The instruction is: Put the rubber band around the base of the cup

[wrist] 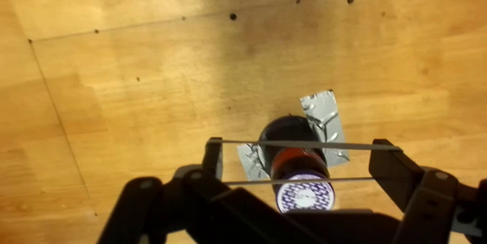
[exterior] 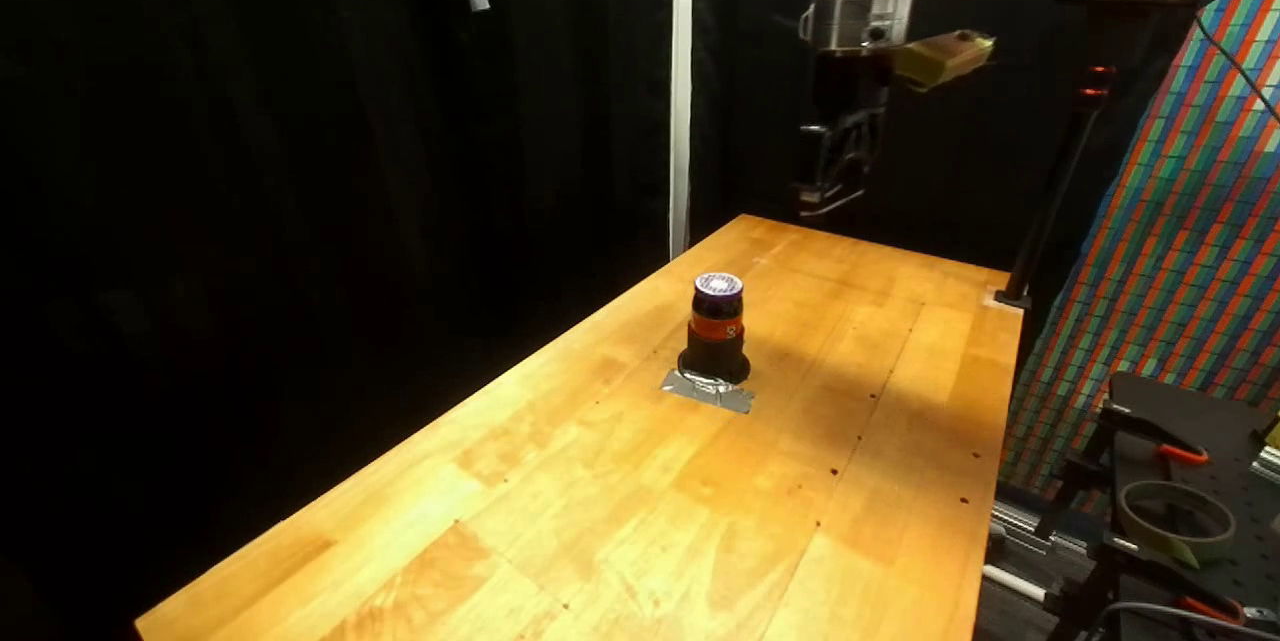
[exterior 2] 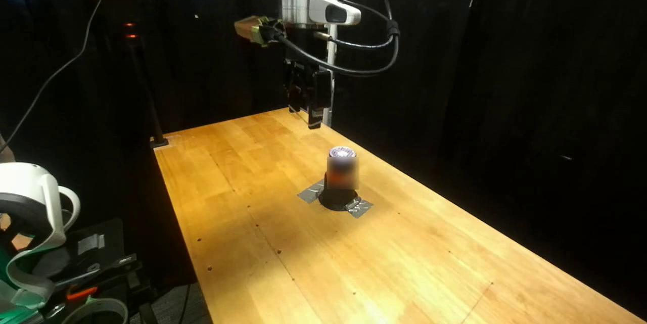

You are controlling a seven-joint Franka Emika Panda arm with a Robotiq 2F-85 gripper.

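Leftmost in an exterior view, we meet white gear (exterior 2: pixel 25 182) cut off at the edge, then, to its right, a dark post (exterior 2: pixel 154 117) standing at a far corner of the wooden counter (exterior 2: pixel 242 162). Next we come to the arm (exterior 2: pixel 298 5), which points its tool (exterior 2: pixel 304 117) downward, raised above the counter. In the wrist view we see its two fingers (wrist: pixel 395 171) spread wide, holding the rubber band (wrist: pixel 304 144) stretched between them (two taut, nearly parallel strands, running from one finger to the other). Further right and lower, apart from the tool, the cup (exterior: pixel 717 323) stands upright on the counter; the wrist view shows it behind those strands. We make out its patterned white top, a dark upper part and an orange-red stretch below. Its foot ends in a flared black base (exterior 2: pixel 337 200), though we cannot tell whether that is a separate piece. Grey tape (exterior 2: pixel 361 208) lies against two sides of this base, on the counter. Last, at the right, we find a black curtain (exterior 2: pixel 530 86) behind the counter's long edge.
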